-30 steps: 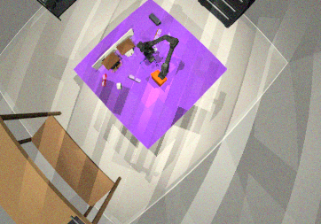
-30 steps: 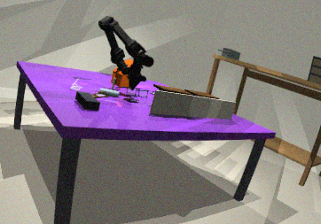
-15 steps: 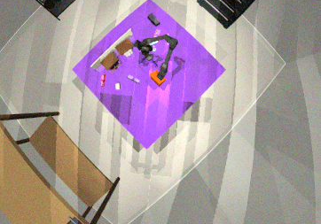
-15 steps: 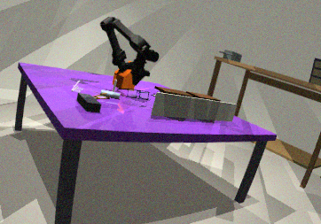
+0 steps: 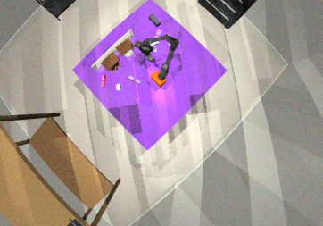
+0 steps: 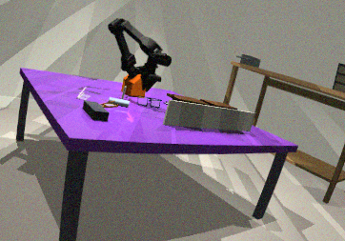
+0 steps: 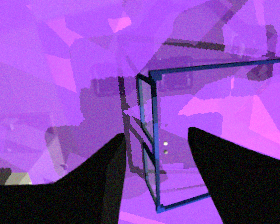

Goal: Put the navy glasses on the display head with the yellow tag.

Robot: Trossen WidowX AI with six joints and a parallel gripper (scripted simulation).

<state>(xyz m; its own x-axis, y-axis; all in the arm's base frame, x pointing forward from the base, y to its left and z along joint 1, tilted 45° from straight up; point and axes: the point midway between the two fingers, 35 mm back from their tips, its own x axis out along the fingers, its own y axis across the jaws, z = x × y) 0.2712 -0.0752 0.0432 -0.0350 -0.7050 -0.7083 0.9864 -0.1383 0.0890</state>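
Navy frame first: in the wrist view I see the glasses (image 7: pixel 153 145) standing on the purple table (image 7: pixel 56 65), front upright in the middle of the frame, one temple running toward the upper right corner and the other along the bottom edge toward lower right. The front looks thin and wiry, with two pale dots — nose pads, I would guess — just right of its vertical bar.

My gripper (image 7: pixel 156 135) has its two dark fingers at lower left and lower right, one either side of the front. They are parted about halfway and I see a gap on both sides, so I judge they hold nothing.

In the exterior view the glasses (image 6: pixel 153 102) sit on the table top (image 6: pixel 57 84) just right of the orange base (image 6: pixel 133 84), with the gripper (image 6: pixel 152 81) close above them. The two brown heads (image 5: pixel 117 54) show in the top view at upper left of the purple surface, beside a pale wall (image 6: pixel 209 116); from the exterior view that wall hides most of them. I cannot make out a yellow tag in any view, so I cannot tell which head is the target.

As I read it, almost nothing of the job is done — the glasses are not lifted and nothing sits on either head. Left to do: close on the frame, lift it, carry it to the tagged head, seat bridge and temples, then release without touching the neighbour.
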